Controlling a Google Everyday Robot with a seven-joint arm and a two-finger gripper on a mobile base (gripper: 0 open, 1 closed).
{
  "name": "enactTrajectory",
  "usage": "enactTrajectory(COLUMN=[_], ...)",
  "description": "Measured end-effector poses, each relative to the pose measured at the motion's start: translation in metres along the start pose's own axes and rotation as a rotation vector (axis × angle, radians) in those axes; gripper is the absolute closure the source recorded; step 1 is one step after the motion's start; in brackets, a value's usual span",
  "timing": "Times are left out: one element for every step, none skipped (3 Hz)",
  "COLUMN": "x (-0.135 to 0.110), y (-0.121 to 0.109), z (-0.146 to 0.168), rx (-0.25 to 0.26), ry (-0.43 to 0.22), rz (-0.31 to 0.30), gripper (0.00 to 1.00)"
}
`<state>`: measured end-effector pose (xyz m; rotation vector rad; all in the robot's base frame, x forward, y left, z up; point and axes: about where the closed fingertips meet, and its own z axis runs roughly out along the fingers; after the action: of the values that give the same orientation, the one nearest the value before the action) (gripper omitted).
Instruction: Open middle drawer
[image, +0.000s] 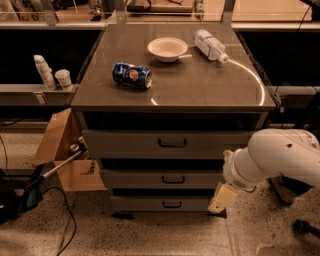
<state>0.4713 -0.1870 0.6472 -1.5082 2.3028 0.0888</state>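
Note:
The middle drawer (165, 178) is a grey flat front with a small dark bar handle (173, 179) at its centre, second of three stacked under the counter. It looks shut, flush with the others. My gripper (221, 198) hangs at the end of the white arm (280, 157), low at the drawers' right end, beside the bottom drawer (162, 203) and right of the middle drawer's handle. It touches no handle.
The top drawer (170, 143) is the widest. On the counter (200, 90) lie a blue can (132, 75), a white bowl (168, 49) and a plastic bottle (210, 44). A cardboard box (62, 152) and a metal rod (55, 167) stand left of the drawers. Cables lie on the floor.

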Motion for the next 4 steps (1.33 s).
enactTrajectory(x=[0.009, 0.016, 0.022, 0.031], y=[0.003, 0.008, 0.017, 0.036], z=[0.025, 0.039, 0.049, 0.052], rx=[-0.022, -0.036, -0.054, -0.083], ry=[0.023, 0.041, 0.061, 0.104], rz=[0.013, 0.023, 0.032, 0.042], gripper=[0.0, 0.0, 0.0, 0.0])
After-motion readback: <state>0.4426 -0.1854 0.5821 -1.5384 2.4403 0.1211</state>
